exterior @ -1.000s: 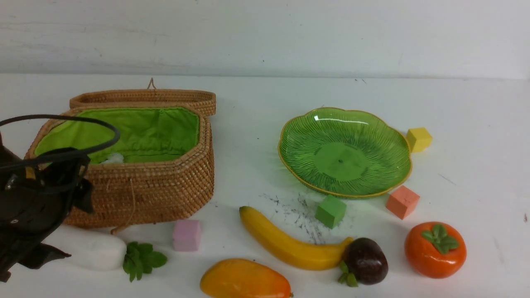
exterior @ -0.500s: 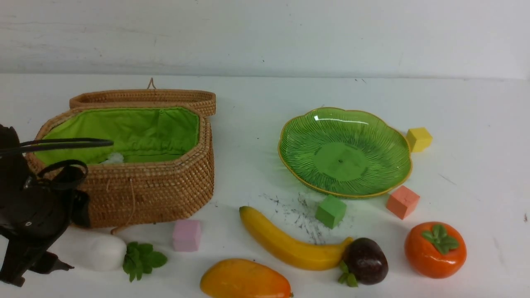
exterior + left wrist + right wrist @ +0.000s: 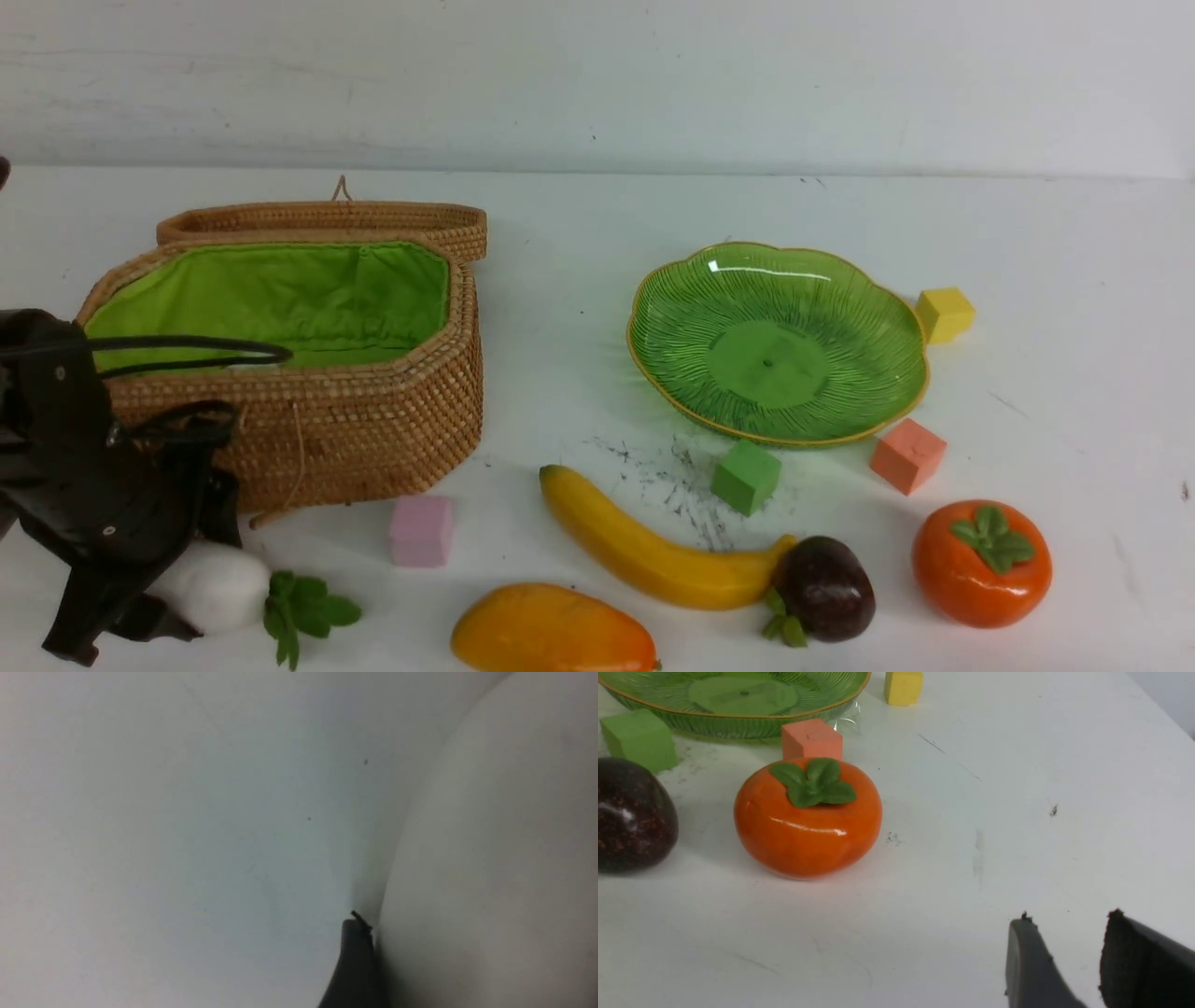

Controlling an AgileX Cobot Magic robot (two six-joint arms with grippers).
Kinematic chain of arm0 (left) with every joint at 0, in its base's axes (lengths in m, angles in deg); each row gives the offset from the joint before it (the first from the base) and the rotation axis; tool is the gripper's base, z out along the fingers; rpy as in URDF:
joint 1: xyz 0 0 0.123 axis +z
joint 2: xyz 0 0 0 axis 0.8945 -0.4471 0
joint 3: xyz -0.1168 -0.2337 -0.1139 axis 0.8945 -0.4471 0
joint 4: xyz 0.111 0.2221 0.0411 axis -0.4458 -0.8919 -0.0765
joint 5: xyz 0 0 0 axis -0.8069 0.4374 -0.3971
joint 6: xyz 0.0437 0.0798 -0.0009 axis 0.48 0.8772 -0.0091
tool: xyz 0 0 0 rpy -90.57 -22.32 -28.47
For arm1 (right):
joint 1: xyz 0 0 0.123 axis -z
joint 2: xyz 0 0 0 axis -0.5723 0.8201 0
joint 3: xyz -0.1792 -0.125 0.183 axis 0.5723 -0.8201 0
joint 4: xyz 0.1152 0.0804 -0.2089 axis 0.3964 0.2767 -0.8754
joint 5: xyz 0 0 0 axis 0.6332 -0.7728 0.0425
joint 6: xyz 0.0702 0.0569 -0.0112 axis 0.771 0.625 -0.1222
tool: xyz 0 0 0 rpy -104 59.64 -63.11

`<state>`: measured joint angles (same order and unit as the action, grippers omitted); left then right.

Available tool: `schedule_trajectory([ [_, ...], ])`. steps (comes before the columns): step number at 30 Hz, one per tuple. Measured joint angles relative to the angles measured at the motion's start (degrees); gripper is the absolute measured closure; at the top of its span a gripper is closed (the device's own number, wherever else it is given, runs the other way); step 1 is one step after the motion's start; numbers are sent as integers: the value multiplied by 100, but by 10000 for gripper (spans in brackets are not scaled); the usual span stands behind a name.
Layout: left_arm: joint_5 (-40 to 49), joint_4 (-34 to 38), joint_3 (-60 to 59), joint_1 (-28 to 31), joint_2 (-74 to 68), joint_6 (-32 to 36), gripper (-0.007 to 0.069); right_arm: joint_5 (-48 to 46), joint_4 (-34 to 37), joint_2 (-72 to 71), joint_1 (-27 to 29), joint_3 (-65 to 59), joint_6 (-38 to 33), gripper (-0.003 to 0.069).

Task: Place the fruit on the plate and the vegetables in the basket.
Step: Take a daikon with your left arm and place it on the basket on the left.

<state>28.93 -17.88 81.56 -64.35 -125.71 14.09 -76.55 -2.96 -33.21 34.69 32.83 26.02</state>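
The white table [image 3: 579, 308] carries everything. Just beyond the left gripper [image 3: 121, 625] stands the large octagonal tan wicker basket [image 3: 373, 429], green-lined, lid thrown back. The translucent green ribbed glass plate [image 3: 822, 308] with its gold rim lies bare, well to that gripper's right. The long yellow banana [image 3: 644, 551] and the orange-yellow mango [image 3: 551, 635] lie on the table between the two grippers.

The fat white radish [image 3: 217, 586] with dark green leaves lies on the table at the left gripper's fingers. One finger [image 3: 357, 961] rests against its white flank, but whether the jaws have closed on it cannot be told.

The right gripper [image 3: 1069, 924] holds nothing, its fingers narrowly parted. Ahead of it sit the glossy orange persimmon [image 3: 808, 816] and the dark purple round fruit [image 3: 633, 816], with the plate beyond them. A salmon foam cube [image 3: 811, 738] sits just behind the persimmon.
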Motion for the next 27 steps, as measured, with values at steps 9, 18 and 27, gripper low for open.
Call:
schedule_trajectory([
  [9,315,-146,18,0,-6,82,144,0,0,0,0,0,0,418],
  [18,1080,-8,12,0,171,1529,144,0,0,0,0,0,0,418],
  [27,1580,177,75,0,1346,3560,144,0,0,0,0,0,0,418],
])
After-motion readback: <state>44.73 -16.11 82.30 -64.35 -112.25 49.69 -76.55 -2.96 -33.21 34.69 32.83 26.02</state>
